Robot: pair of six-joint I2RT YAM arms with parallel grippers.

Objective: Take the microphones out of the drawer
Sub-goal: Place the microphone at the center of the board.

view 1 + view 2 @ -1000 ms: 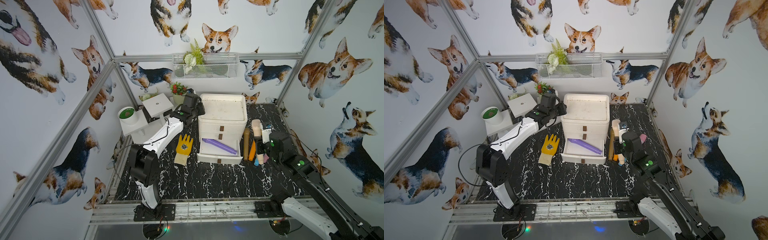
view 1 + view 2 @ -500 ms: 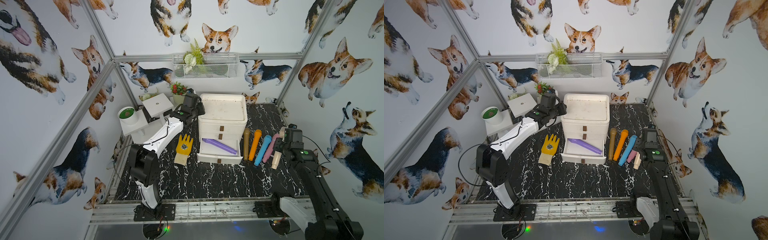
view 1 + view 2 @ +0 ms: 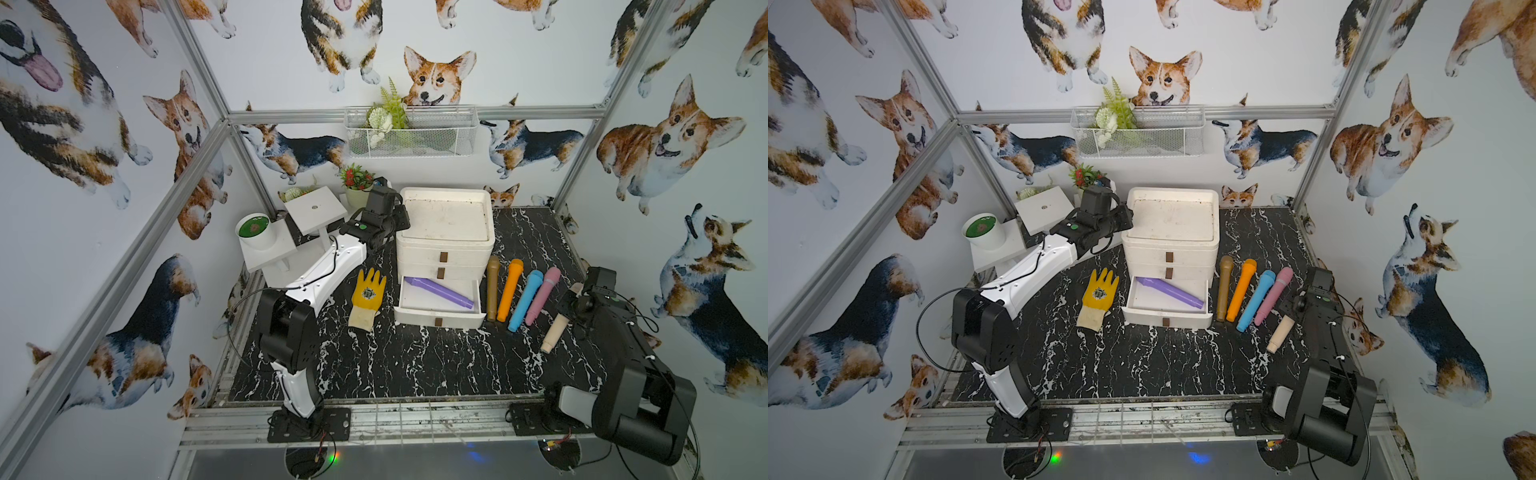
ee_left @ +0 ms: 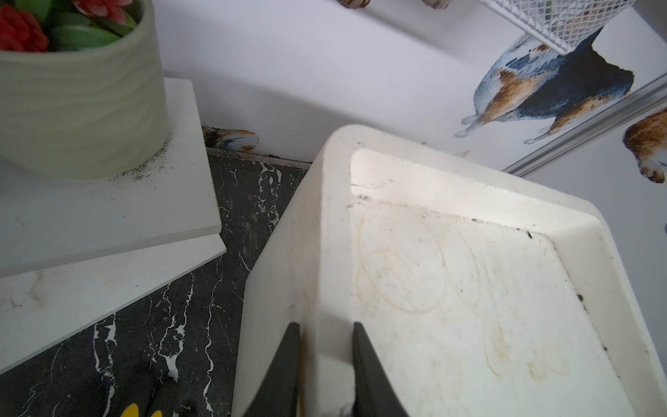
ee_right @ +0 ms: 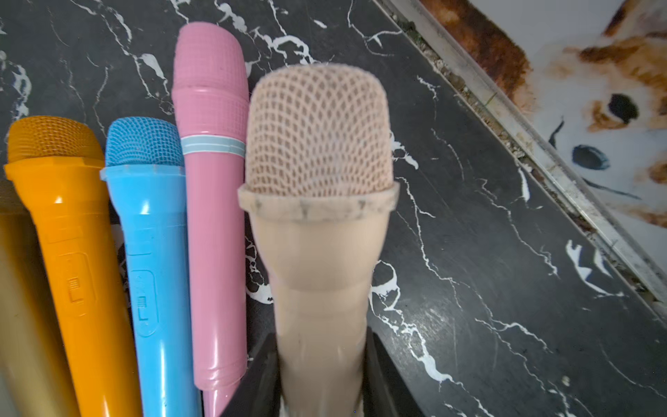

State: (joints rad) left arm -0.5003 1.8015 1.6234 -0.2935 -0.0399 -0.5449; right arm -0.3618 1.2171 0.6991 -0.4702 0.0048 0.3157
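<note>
Right now the right tool (image 5: 321,382) is clenching the handle of a beige plastic microphone (image 5: 317,144), with one finger on each side below the flared collar. The mesh head is sticking out beyond the fingertips. Whether the handle's tail is touching the black marbled table (image 5: 505,252), I cannot tell.

Just beside this tool, on its cabinet-ward side, a pink plastic microphone (image 5: 213,216) is lying almost against the beige head. Next out are a blue plastic microphone (image 5: 151,252), an orange plastic microphone (image 5: 72,234) and a gold-brown microphone (image 3: 493,286), all lying side by side. Farther out that way, the bottom drawer (image 3: 438,320) of a white plastic drawer cabinet (image 4: 325,216) is standing pulled open. A purple plastic microphone (image 3: 440,291) is lying slantwise inside it.

The left tool (image 4: 326,361) is pinching the cabinet's raised top rim, apparently steadying it. A yellow rubber glove (image 3: 368,295) is lying flat on the table near that arm.

The step in hand looks like laying the beige microphone at the end of the row. With the purple one lying in the drawer, the job seems unfinished. Next, the right tool should be lowering, releasing and lifting clear without nudging the pink neighbour. It should then be reaching for the drawer and turning its fingers across the slanted purple body.
</note>
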